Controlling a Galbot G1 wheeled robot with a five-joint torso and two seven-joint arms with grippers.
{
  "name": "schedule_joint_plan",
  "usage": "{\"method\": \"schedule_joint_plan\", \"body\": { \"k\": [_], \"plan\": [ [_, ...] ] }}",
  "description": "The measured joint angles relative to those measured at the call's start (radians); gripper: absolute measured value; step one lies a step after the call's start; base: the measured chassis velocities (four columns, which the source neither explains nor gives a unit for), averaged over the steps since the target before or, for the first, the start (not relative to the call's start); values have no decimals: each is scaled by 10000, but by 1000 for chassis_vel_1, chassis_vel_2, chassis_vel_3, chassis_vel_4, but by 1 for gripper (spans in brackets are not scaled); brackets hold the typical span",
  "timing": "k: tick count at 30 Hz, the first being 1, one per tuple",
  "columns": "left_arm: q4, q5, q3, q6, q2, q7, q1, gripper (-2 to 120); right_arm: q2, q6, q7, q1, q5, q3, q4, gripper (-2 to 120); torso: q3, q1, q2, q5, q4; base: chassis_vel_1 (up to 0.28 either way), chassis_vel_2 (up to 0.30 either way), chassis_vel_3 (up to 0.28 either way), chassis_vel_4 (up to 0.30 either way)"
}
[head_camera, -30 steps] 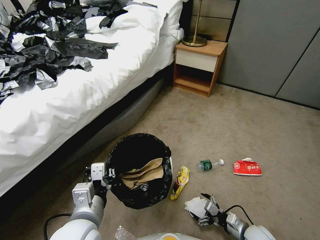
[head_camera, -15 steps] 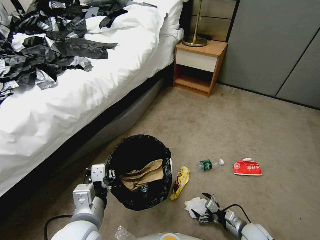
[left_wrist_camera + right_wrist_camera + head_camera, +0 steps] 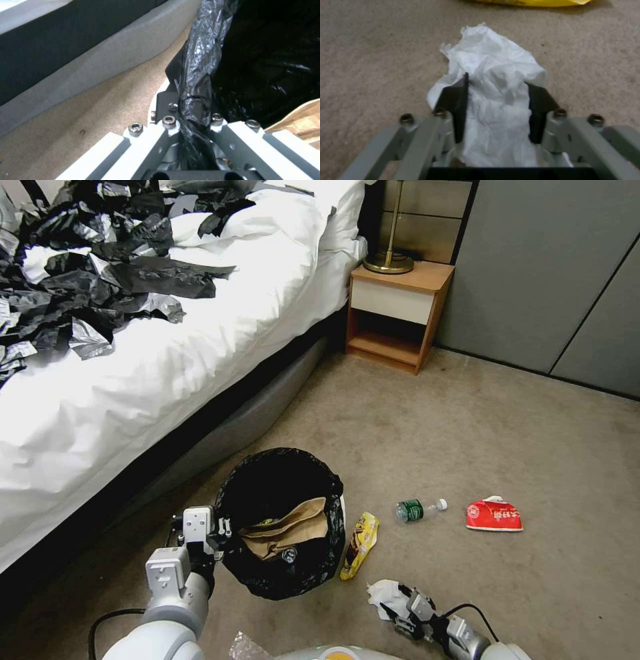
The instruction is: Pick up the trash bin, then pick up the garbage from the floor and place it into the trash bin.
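Note:
The trash bin (image 3: 287,580) with its black liner hangs just above the carpet, and my left gripper (image 3: 217,530) is shut on its rim (image 3: 200,62), liner pinched between the fingers (image 3: 193,117). A brown paper bag (image 3: 287,527) lies inside. My right gripper (image 3: 399,603) is low over a white crumpled tissue (image 3: 383,591) on the floor. It is closing, and its black fingers straddle the tissue (image 3: 493,62) and touch it on both sides (image 3: 497,82). A yellow snack wrapper (image 3: 360,543), a clear bottle (image 3: 417,509) and a red packet (image 3: 494,515) lie on the carpet.
A white bed (image 3: 133,380) strewn with black plastic scraps (image 3: 80,267) runs along the left. A wooden nightstand (image 3: 397,313) with a brass lamp (image 3: 390,260) stands at the back. Grey panels (image 3: 547,273) close the right. Bare carpet stretches beyond the litter.
My right gripper has sunk and drawn back a little, and its fingers now straddle the tissue. The bin and my left gripper have barely moved.

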Motion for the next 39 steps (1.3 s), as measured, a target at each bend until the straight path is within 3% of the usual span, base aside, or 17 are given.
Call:
{"method": "schedule_joint_plan", "body": {
  "k": [9,18,21,22,24,28,31,32,34,39],
  "plan": [
    [-7,-1,25,-2,11,0,-44,0,-66,-51,130,-38,-29,140,240,2,1,0,-1,-7,-2,0,0,0,0],
    [10,8,97,-2,1,0,-102,0,-162,199,371,-296,-95,456,1128,0,1,0,-1,-4,-2,0,0,0,0],
    [23,10,112,-3,37,9,-98,0,-173,418,386,-694,288,1173,2780,0,1,0,-1,-4,-3,0,0,0,0],
    [23,10,112,-3,37,9,-98,0,-173,418,386,-694,288,1173,2780,0,1,0,-1,-4,-3,0,0,0,0],
    [45,10,131,-12,67,17,-82,0,-270,461,321,-921,774,1598,4690,0,1,0,-1,-6,-1,0,0,0,0],
    [47,12,175,-35,74,23,-34,0,-326,537,110,-948,1214,1967,6169,0,1,0,-1,-7,0,0,0,0,0],
    [56,91,268,-79,85,58,45,0,-337,591,-757,-562,2324,2619,8027,0,1,1,-1,-7,0,0,0,0,0],
    [56,91,268,-79,85,58,45,0,-337,591,-757,-562,2324,2619,8027,0,1,1,-1,-7,0,0,0,0,0],
    [70,124,335,-85,85,64,59,0,-388,365,-1485,-114,3376,3074,9160,0,1,0,-1,-6,1,0,0,0,0],
    [70,142,360,-95,91,70,71,0,-701,-11,-1597,132,4205,2873,10077,0,1,0,-1,-6,-2,0,0,0,0]
  ]
}}
